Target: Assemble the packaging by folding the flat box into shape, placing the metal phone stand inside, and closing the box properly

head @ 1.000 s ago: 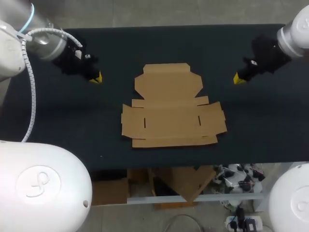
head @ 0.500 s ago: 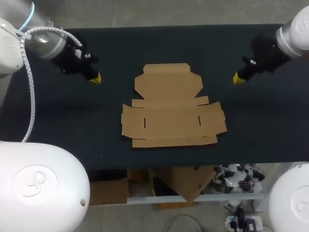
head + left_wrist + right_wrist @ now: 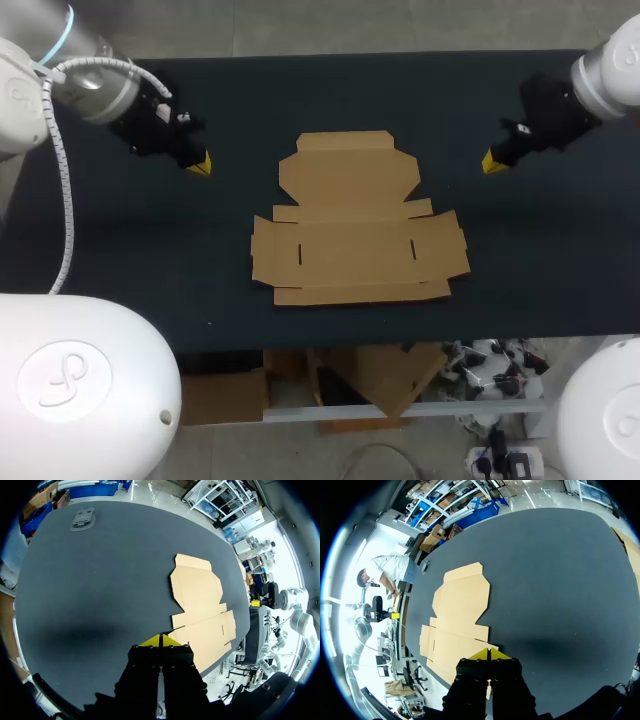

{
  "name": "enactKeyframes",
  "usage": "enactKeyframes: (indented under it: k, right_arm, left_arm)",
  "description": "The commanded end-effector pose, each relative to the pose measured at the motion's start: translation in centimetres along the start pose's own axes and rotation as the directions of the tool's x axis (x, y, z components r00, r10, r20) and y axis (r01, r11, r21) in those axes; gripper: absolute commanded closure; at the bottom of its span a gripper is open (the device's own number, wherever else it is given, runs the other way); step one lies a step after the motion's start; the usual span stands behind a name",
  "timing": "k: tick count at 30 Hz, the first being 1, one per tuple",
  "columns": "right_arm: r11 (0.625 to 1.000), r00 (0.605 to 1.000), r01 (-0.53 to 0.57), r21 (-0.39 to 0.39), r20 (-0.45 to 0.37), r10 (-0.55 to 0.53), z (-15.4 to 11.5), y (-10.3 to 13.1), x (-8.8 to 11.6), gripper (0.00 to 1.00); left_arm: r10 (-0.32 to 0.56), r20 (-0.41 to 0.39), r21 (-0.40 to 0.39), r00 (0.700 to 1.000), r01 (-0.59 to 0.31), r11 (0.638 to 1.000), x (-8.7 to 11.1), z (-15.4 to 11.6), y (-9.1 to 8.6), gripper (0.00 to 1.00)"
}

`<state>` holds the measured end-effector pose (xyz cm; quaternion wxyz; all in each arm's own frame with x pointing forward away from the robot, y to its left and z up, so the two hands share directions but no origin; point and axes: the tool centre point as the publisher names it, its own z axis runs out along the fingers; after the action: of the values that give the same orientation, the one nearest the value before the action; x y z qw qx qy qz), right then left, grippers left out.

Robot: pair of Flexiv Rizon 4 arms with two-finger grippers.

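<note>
place: robotics lab | signs: white left arm (image 3: 28, 95) and right arm (image 3: 612, 70) flanking a black-covered table (image 3: 300, 90)

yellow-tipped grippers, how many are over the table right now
2. The left gripper hangs over the black table left of the flat brown cardboard box; the right gripper hangs right of it. Both are shut, empty and clear of the box.

Nothing really readable anywhere, honestly. The flat box (image 3: 355, 225) was plain brown cardboard on the side that showed, with no print or label I could make out. The closest thing to a sign was a round embossed emblem (image 3: 62, 372) on the left arm's white base (image 3: 120, 330): a curly mark in a circle, no letters or numbers.
</note>
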<state>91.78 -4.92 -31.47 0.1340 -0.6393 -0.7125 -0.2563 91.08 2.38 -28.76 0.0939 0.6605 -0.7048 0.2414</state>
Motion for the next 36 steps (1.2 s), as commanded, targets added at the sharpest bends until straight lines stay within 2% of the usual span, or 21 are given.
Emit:
enactKeyframes:
  k: [1, 9, 15, 36]
  right_arm:
    - [1.0, 0.999, 0.003, 0.01, -0.04, -0.003, 1.1, 0.5, -1.0, 1.0]
    - [1.0, 0.995, 0.004, 0.015, -0.096, -0.002, 2.9, 0.7, -1.8, 1.0]
    - [1.0, 0.992, 0.003, 0.019, -0.129, -0.001, 4.1, 1.0, -2.0, 1.0]
    - [1.0, 0.987, -0.013, 0.028, -0.161, 0.018, 6.7, 1.1, -1.9, 1.0]
  left_arm:
    - [0.005, -0.044, -0.008, 0.999, -0.005, 1.0, -1.0, 1.1, -0.2, 1.0]
    - [0.001, -0.098, -0.003, 0.995, -0.002, 1.0, -1.7, 2.8, -0.1, 1.0]
    - [0.014, -0.124, -0.015, 0.992, -0.016, 1.0, -1.3, 4.6, -0.1, 1.0]
    - [-0.01, -0.178, -0.006, 0.984, 0.009, 1.0, -1.4, 9.6, -0.2, 1.0]
